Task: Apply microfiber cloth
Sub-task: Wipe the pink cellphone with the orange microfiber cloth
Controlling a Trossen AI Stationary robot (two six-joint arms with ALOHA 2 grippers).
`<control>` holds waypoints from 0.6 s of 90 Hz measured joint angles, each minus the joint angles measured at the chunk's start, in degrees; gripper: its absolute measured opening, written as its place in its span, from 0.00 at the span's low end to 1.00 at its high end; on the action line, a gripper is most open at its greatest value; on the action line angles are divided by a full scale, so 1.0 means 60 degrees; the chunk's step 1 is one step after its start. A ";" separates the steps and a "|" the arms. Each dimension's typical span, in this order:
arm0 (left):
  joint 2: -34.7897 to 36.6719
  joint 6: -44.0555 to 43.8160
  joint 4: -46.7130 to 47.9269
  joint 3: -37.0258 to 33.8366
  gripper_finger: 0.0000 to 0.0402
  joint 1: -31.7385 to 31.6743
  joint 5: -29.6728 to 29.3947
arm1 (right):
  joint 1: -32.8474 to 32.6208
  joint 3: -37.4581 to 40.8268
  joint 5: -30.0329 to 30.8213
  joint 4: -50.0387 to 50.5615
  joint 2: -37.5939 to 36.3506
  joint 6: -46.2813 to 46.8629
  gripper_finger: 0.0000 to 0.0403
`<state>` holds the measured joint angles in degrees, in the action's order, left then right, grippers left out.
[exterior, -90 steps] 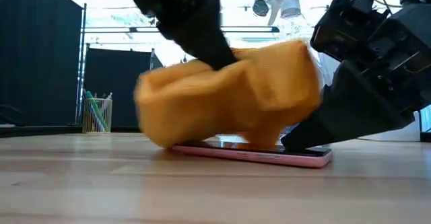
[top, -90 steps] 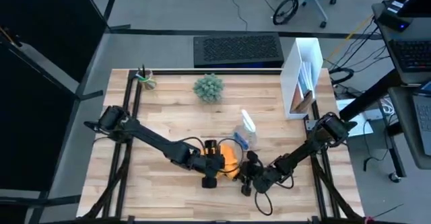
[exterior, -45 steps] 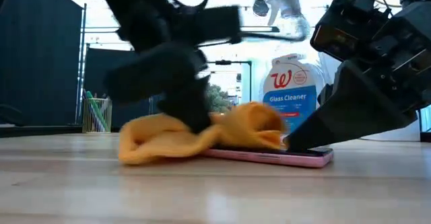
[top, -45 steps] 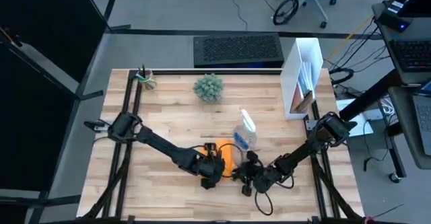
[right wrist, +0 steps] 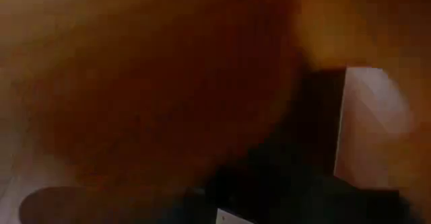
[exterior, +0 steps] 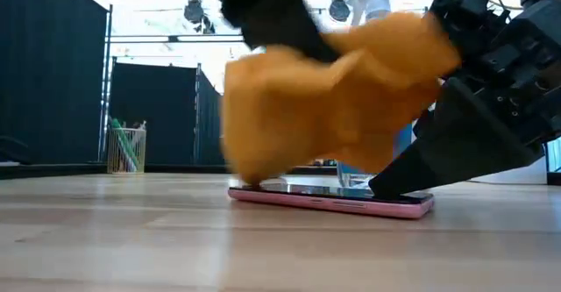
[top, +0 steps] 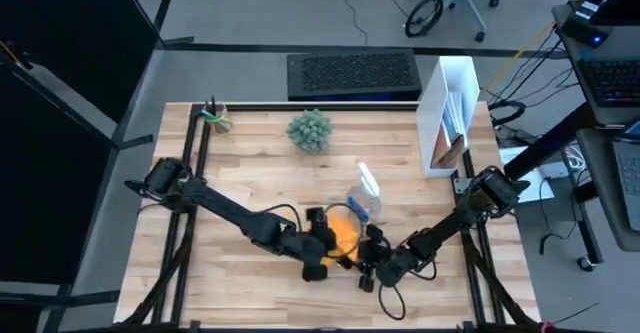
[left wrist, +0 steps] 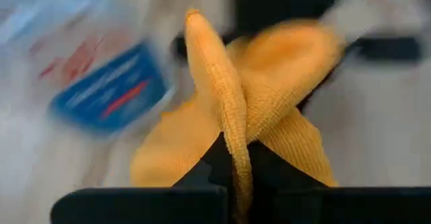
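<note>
The microfiber cloth [exterior: 337, 99] hangs bunched above the smartphone [exterior: 333, 201], its lower edge just brushing the phone's near end; half a second ago it lay flattened across the glass, so it has been lifted and swung toward the right arm. In the high view the cloth [top: 343, 234] sits at the front centre of the table [top: 250, 173], just in front of the spray bottle [top: 364, 202]. The left gripper [top: 327, 243] pinches a fold of the cloth between closed fingers, plain in the left wrist view, where the fabric [left wrist: 269, 103] rises from the fingers [left wrist: 215, 167]. The right gripper [top: 372, 263] presses down on the phone's far end, as before; whether its fingers are apart I cannot tell. The phone has not shifted.
</note>
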<state>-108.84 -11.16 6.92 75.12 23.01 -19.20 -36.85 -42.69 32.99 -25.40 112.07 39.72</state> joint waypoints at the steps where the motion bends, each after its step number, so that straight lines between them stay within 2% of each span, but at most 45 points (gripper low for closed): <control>1: -0.0055 -0.0001 -0.0114 0.0006 0.00 -0.0006 0.0052 | -0.0002 0.0002 0.0000 -0.0002 0.0000 0.0000 0.16; 23: -0.1633 -0.0017 -0.0179 -0.0020 0.00 -0.0082 0.0438 | -0.0002 0.0002 -0.0007 -0.0005 0.0001 0.0004 0.16; 33: -0.1913 -0.0015 -0.0155 0.0037 0.00 -0.0074 0.0496 | -0.0002 0.0002 -0.0017 -0.0005 0.0004 0.0007 0.16; 42: -0.1853 -0.0062 0.0836 0.0078 0.00 -0.0067 0.0321 | -0.0002 0.0002 -0.0022 -0.0006 0.0004 0.0007 0.16; 54: -0.1567 -0.0066 0.2845 0.0071 0.00 -0.0063 -0.0573 | -0.0002 0.0002 -0.0022 -0.0009 0.0004 0.0007 0.16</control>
<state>-118.24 -11.55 23.99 75.55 22.63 -22.63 -36.86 -42.68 32.86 -25.45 112.09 39.77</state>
